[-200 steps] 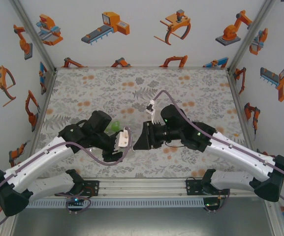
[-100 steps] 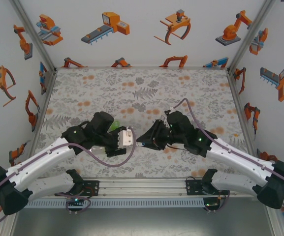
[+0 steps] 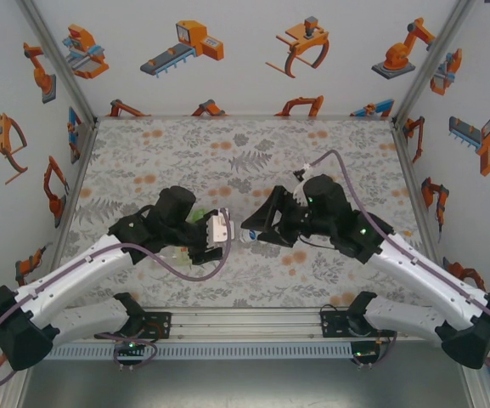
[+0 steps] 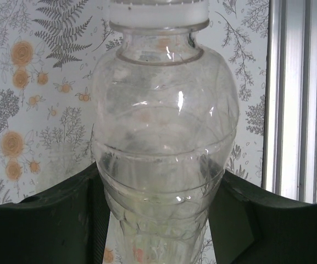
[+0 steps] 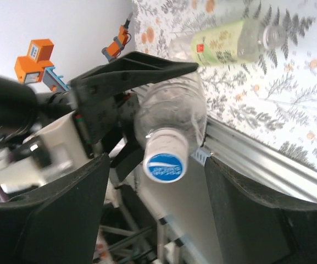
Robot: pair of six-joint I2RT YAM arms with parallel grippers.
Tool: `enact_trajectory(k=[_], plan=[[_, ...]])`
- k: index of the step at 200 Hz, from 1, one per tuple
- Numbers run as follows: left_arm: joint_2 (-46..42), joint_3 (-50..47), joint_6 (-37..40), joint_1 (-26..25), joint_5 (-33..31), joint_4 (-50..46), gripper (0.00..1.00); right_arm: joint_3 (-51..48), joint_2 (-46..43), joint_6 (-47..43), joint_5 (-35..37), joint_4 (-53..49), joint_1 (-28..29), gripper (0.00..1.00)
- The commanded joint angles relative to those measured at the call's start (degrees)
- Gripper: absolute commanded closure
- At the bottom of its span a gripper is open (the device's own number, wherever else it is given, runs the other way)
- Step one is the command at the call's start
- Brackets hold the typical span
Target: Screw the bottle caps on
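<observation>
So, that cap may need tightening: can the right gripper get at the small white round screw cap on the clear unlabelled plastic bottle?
Probably yes: the right gripper, open, flanks the white screw cap with nothing between; the left gripper holds the clear plastic bottle lower down.

Floral tablecloth point(image 3: 329, 144), robot-print walls point(image 3: 245, 76), aluminium rail point(image 3: 245, 321)

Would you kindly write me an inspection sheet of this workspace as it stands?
Surface: floral table cover, flat.
Job's things: unlabelled clear bottle with white, blue-logo cap on its neck, tightness unclear; yellow-green-labelled bottle lying on the cover.
Clutter: nothing seen.
Claws: left claw shut on the unlabelled bottle's body; right claw open, fingers either side of the cap, apart from it.
Cables: purple cables loop off both arms.
Surroundings: white walls with orange robot stickers; aluminium rail at the near edge.
</observation>
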Motion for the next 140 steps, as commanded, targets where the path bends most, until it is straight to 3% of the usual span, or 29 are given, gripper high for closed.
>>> enact_trajectory(k=[1,23,57,87,111,140], plan=[[0.9,2.2,-1.6,0.5,4.9,-1.2,1.0,5.1,-2.0,-17.3,1.2,-5.2,-0.2,0.35],[2.0,3.5,-2.7,0.5,7.6,-3.5,1.0,7.3,-2.3,-32.9,0.4,-4.6,-0.2,0.37],[2.9,4.4,-4.3,0.6,12.7,-6.0,1.0,5.4,-5.8,-60.4,-9.6,0.9,-0.2,0.44],[3.0,3.0,-5.1,0.6,15.4,-4.9,1.0,3.4,-8.2,-79.3,-19.5,1.7,-0.2,0.42],[3.6,3.3,-5.5,0.6,16.4,-4.8,1.0,1.3,-8.5,-85.9,-23.9,2.0,-0.1,0.37],[3.7,3.7,-5.4,0.5,17.3,-4.7,1.0,-1.5,-7.1,-86.2,-25.2,4.5,-0.1,0.37]])
